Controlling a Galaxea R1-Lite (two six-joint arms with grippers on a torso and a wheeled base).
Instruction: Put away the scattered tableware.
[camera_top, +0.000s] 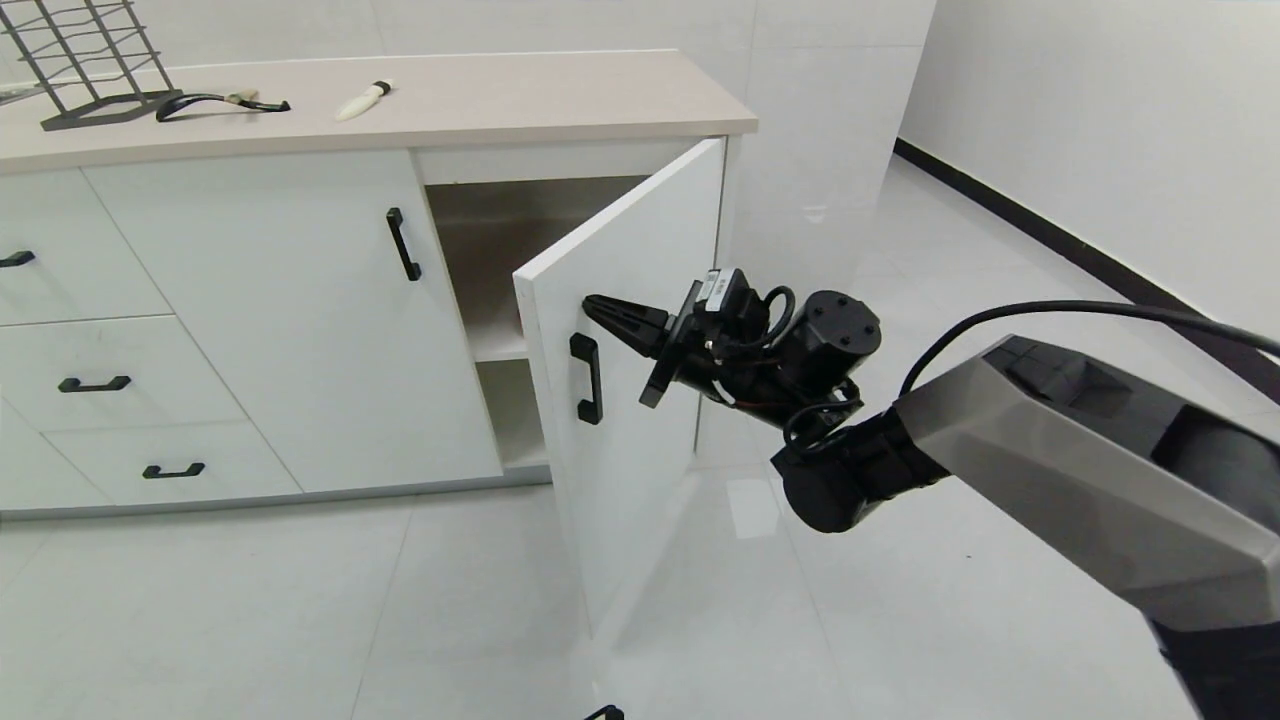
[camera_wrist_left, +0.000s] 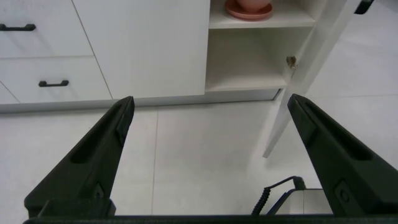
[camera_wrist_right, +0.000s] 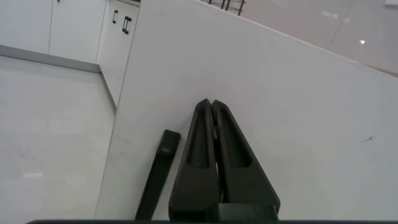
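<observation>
Right fingers (camera_wrist_right: 199, 149) pressed together, tips at cabinet door (camera_top: 640, 330) beside handle (camera_top: 588, 378)

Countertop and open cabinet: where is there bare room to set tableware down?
The countertop is bare from the pale utensil to its right end. The cabinet's lower shelf is bare. Crowded: the rack corner with the black utensil, and the upper shelf by the pink dish.
</observation>
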